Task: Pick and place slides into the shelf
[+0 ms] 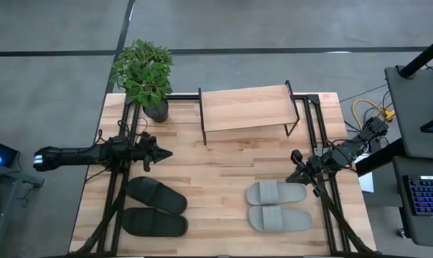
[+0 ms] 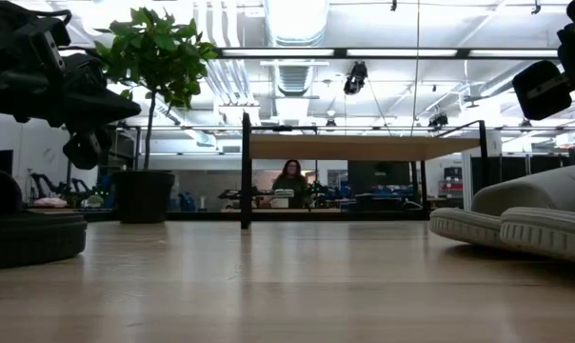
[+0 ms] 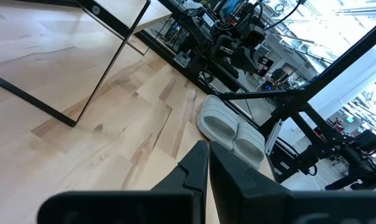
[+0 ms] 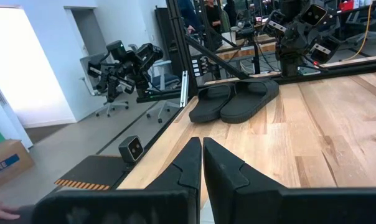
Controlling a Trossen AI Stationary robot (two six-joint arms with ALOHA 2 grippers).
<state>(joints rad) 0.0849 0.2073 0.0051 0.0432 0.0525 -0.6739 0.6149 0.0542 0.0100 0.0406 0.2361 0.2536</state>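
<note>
From above, nothing of the task is done: the shelf (image 1: pixel 246 107) stands bare at the far middle of the desk (image 1: pixel 216 193), and all four slides lie on the near half, the black pair (image 1: pixel 155 206) to the left and the grey pair (image 1: pixel 277 206) to the right, each pair side by side. All four remain to be picked and placed. The left tool (image 1: pixel 161 153) hangs beyond the black pair, its arm stretched in level from the left edge and pointing toward the middle; the right tool (image 1: pixel 294 157) sits just beyond the grey pair, its arm angling in from the far right. A plant (image 1: pixel 145 75) stands at the far left corner. At desk height, the shelf's plank (image 2: pixel 364 148) shows empty on its thin black legs, a black slide (image 2: pixel 26 233) at the left and the grey slides (image 2: pixel 516 224) at the right, both arms raised clear of the wood; a person sits in the room behind. From the left wrist, the left tool (image 3: pixel 208 163) is closed on nothing, aimed across the desk at the grey pair (image 3: pixel 231 130). From the right wrist, the right tool (image 4: pixel 202 158) is likewise closed and empty, facing the black pair (image 4: pixel 235 99).
</note>
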